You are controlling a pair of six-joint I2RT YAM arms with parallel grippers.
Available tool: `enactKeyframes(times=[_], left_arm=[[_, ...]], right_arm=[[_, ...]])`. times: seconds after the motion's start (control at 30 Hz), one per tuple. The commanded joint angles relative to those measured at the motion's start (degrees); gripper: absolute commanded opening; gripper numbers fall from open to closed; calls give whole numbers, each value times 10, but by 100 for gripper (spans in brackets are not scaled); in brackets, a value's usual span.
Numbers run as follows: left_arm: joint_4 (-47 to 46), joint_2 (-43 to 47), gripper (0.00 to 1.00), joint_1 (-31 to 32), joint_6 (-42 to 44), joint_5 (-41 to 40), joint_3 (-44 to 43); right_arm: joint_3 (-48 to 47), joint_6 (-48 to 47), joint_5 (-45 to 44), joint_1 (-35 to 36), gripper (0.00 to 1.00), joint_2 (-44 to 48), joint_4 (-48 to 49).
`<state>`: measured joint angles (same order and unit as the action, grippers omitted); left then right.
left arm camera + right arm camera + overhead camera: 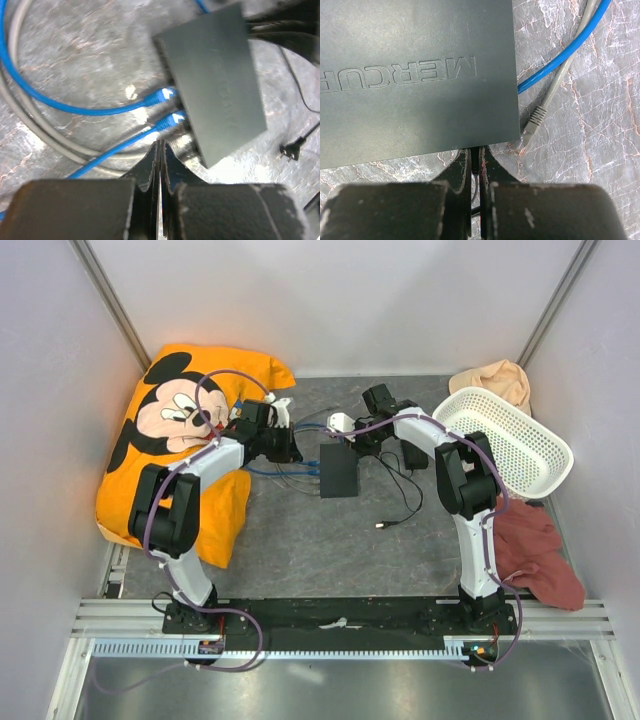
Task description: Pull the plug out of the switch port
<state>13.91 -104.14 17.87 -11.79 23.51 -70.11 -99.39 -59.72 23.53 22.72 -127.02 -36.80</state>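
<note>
While both arms lean in over the desk [300,530], the switch [338,472] lies flat at its middle, between them. Its ports [175,106] run along the long edge that faces the left arm. One blue plug [164,94] sits in a port there, and a second blue plug [172,119] sits in the port next to it. The left gripper [159,146] is clenched, its fingers pressed together with nothing between them, and hovers just beside that edge, near the second blue plug. The right gripper [475,152] is also clenched and empty, with its tips at the switch's other long edge. Whether they touch the switch cannot be told. A grey plug [534,120] lies loose on the desk just beside the switch's corner, next to a blue cable [570,47].
</note>
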Motion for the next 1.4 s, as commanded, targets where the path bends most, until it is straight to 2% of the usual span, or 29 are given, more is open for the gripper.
enactKeyframes(times=[0.0, 0.17, 0.27, 0.47, 0.7, 0.9, 1.13, 1.27, 1.37], left_arm=[[-129, 60, 2, 45, 92, 31, 52], [-250, 60, 2, 100, 169, 19, 109], [-267, 32, 2, 114, 180, 2, 103], [-171, -68, 2, 116, 123, -79, 6], [-119, -109, 2, 127, 123, -90, -35], [-95, -129, 2, 136, 146, -156, -32], [-103, -135, 2, 138, 175, -168, 14], [-103, -145, 2, 140, 177, -167, 9], [-108, -149, 2, 141, 162, -198, 10]], right_arm=[[8, 22, 0, 0, 0, -3, 13], [7, 32, -1, -1, 0, -7, 14], [8, 35, 0, 0, 0, -5, 15], [7, 50, -5, 0, 0, -2, 17], [12, 36, -23, 0, 0, -2, 16], [22, 21, -36, -2, 0, -2, 5], [26, 4, -52, -12, 0, -1, -4], [29, 4, -56, -15, 0, 1, -13], [30, 21, -49, -25, 0, 5, -28]])
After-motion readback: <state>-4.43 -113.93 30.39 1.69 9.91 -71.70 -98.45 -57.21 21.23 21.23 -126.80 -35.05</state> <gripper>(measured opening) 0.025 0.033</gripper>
